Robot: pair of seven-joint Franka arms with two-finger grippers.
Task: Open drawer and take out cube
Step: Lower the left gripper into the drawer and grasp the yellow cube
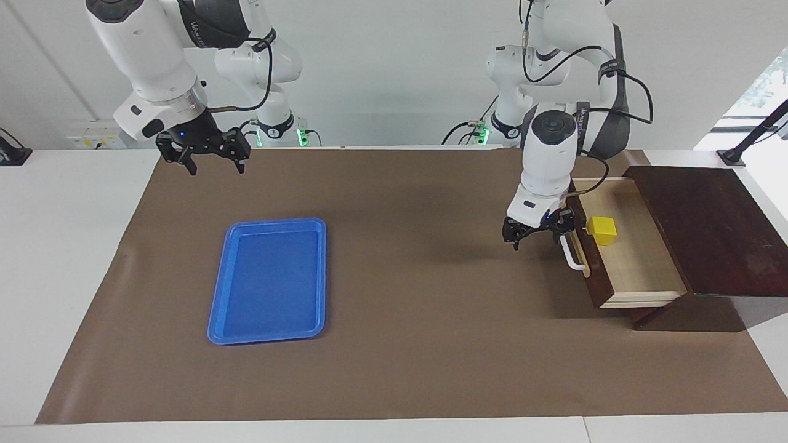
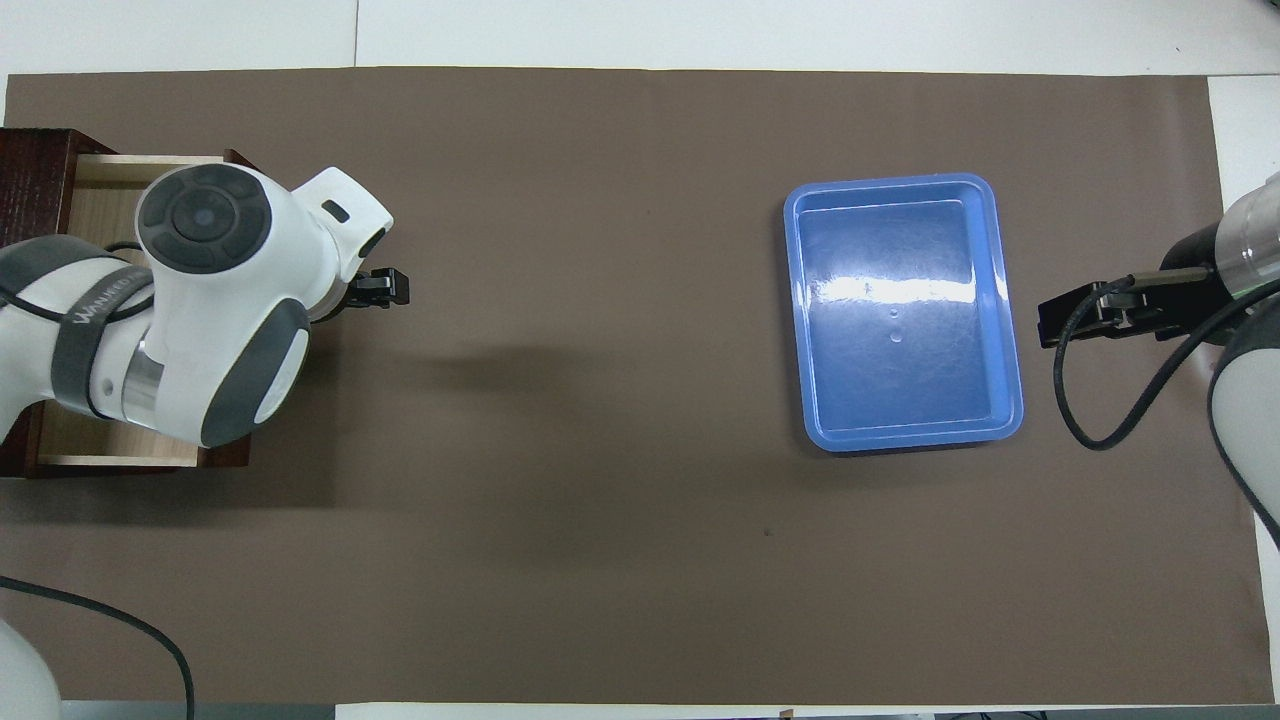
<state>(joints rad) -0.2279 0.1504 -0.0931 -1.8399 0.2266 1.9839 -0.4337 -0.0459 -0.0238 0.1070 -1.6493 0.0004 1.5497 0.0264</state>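
Note:
The drawer (image 1: pixel 640 264) stands pulled out of its dark wooden box (image 1: pixel 708 227), pale inside showing. The yellow cube (image 1: pixel 601 229) sits in it close to the front panel. My left gripper (image 1: pixel 537 237) is open, low in front of the panel, with one finger by the end of the white handle (image 1: pixel 574 257) nearer the robots. In the overhead view the left arm covers the cube and most of the drawer (image 2: pixel 100 190); only the left gripper's tip (image 2: pixel 395 290) shows. My right gripper (image 1: pixel 212 161) waits open in the air over the mat's edge, empty.
A flat blue tray (image 1: pixel 275 222) lies on the brown mat toward the right arm's end of the table, with nothing in it (image 2: pixel 1008 330). The right gripper (image 2: pixel 1045 322) hangs beside the tray in the overhead view.

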